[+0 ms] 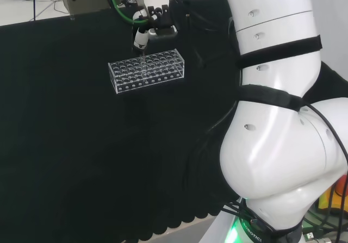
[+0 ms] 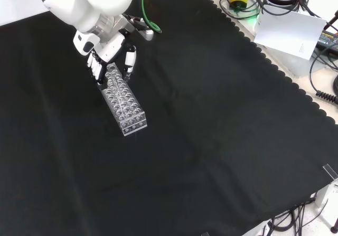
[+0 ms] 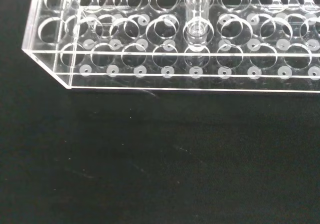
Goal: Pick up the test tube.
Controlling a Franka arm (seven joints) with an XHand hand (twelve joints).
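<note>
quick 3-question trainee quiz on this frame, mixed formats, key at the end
1. True or false: the clear rack lies on its side on the black cloth.
2. Multiple choice: in the front view, the hand is at which end of the rack? A) the upper end B) the lower end C) far from it, at the cloth's edge
3. Fill in: in the wrist view, the test tube stands in a ____ of the rack.

Key
1. False: it stands upright, holes facing up.
2. A.
3. Hole.
</note>
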